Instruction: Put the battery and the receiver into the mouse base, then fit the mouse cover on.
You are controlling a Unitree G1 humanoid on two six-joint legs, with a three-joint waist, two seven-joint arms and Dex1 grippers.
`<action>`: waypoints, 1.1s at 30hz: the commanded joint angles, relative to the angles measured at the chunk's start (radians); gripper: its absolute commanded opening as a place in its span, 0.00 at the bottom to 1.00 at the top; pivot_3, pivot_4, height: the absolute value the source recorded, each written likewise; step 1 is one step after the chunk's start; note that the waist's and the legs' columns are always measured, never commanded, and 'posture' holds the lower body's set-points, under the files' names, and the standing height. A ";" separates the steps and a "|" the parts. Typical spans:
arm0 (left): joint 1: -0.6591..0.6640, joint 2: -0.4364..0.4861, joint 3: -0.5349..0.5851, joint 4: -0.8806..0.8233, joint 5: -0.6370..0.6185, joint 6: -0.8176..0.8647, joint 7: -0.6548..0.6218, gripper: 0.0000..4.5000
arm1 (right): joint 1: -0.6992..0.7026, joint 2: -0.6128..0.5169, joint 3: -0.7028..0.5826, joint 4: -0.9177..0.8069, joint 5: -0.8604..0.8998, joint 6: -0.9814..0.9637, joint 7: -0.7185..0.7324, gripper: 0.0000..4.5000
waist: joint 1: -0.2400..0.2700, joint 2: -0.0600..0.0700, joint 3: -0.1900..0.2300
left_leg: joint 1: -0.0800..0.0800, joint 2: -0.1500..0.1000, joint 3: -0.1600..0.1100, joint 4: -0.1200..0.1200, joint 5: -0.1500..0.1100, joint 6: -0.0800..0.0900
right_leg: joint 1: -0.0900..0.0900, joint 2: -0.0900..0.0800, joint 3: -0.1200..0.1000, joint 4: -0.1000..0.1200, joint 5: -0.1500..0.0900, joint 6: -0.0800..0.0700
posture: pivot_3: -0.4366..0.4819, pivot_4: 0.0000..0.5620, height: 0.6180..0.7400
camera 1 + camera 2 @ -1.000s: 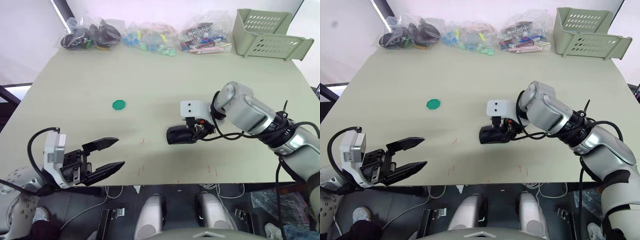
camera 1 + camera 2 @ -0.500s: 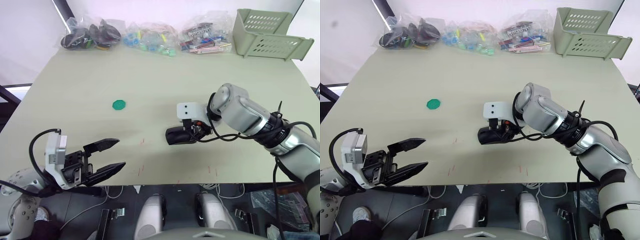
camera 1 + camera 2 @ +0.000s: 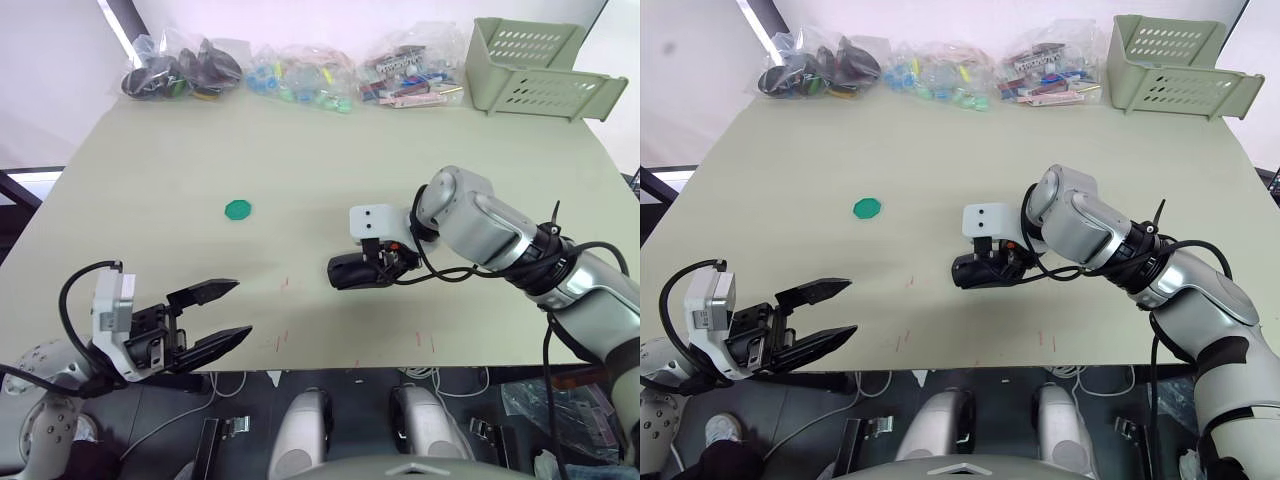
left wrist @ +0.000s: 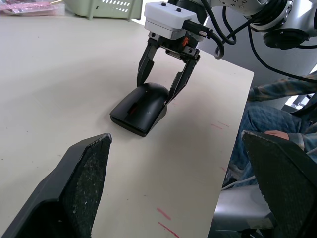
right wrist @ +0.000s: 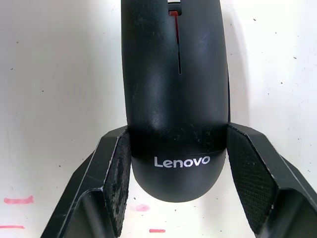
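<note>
The right pincer (image 4: 165, 74) points down at the surface (image 3: 300, 180), its two black fingers (image 5: 115, 168) straddling the rear of the mouse cover (image 5: 176, 99). One finger presses against the cover's flank, while the other presses against the opposite flank, so the pincer clamps the shell. The right arm reaches in from the robot's right, elbow raised and forearm bent back toward the middle of the surface, with the white wrist block above the mouse. The cover is a smooth black oval with a pale "Lenovo" mark at its rounded rear, a thin centre seam, and a red glint at the scroll wheel slot; it sits over the mouse body, lying flat near the surface's middle.

The left pincer (image 3: 205, 318) hovers at the near edge with its fingers spread wide, holding nothing, well apart from the mouse. A green round disc (image 3: 237, 209) lies between them, farther back.
</note>
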 commanded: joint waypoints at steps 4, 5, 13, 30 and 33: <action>-0.001 0.001 0.006 -0.028 -0.010 -0.011 0.003 1.00 | -0.024 -0.014 -0.001 -0.008 -0.008 -0.009 0.008 0.58 | 0.000 0.000 0.000 | 0.000 0.000 0.000 0.000 0.000 0.000 | 0.000 0.000 0.000 0.000 0.000 0.000 | 0.48 0.27 1.00; -0.002 0.002 0.005 -0.027 -0.009 -0.011 0.003 1.00 | -0.024 -0.017 -0.001 -0.006 -0.010 -0.011 0.009 0.58 | 0.000 0.000 0.000 | 0.000 0.000 0.000 0.000 0.000 0.000 | 0.000 0.000 0.000 0.000 0.000 0.000 | 0.48 0.27 1.00; -0.003 0.000 0.002 -0.025 -0.006 -0.014 0.000 1.00 | -0.019 -0.026 0.006 -0.008 -0.017 -0.026 0.012 0.58 | 0.000 0.000 0.000 | 0.000 0.000 0.000 0.000 0.000 0.000 | 0.000 0.000 0.000 0.000 0.000 0.000 | 0.48 0.27 1.00; 0.004 -0.006 -0.002 -0.037 -0.007 -0.015 0.012 1.00 | -0.020 -0.010 0.003 0.012 -0.030 -0.049 0.018 0.58 | 0.000 0.000 0.000 | 0.000 0.000 0.000 0.000 0.000 0.000 | 0.000 0.000 0.000 0.000 0.000 0.000 | 0.48 0.27 1.00; 0.004 -0.006 -0.002 -0.036 -0.007 -0.017 0.013 1.00 | -0.020 -0.008 0.000 0.009 -0.031 -0.055 0.017 0.58 | 0.000 0.000 0.000 | 0.000 0.000 0.000 0.000 0.000 0.000 | 0.000 0.000 0.000 0.000 0.000 0.000 | 0.48 0.27 1.00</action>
